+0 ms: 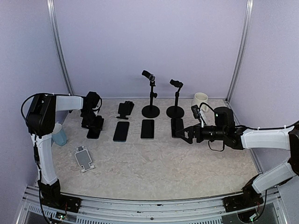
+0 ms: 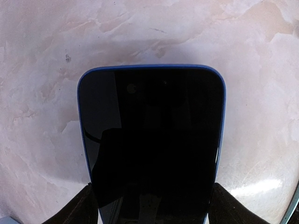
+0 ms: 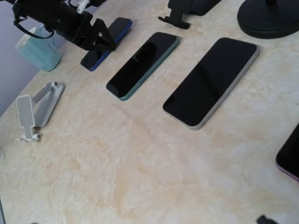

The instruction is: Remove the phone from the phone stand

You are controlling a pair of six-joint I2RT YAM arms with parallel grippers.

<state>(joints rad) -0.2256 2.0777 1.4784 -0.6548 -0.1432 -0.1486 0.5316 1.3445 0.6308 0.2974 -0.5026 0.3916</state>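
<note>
Blue-edged phone (image 2: 149, 140) laid flat on table (image 2: 37, 70), between left claw (image 2: 152, 193) fingers (image 2: 77, 207). Long edges flanked; whether clamped or merely touched cannot be told. Judged light, rigid, slippery, breakable glass: best taken across long edges. Stand (image 1: 84, 159) seen well behind claw.

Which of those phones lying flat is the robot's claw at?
The blue-edged phone, leftmost in the row: the left gripper straddles it. The green-edged phone and pale-edged phone lie untouched.

The blue-edged black phone (image 2: 149, 140) is cut off by the left wrist view's lower edge; whether it is gripped by the left end effector (image 2: 152, 207) cannot be told.
</note>
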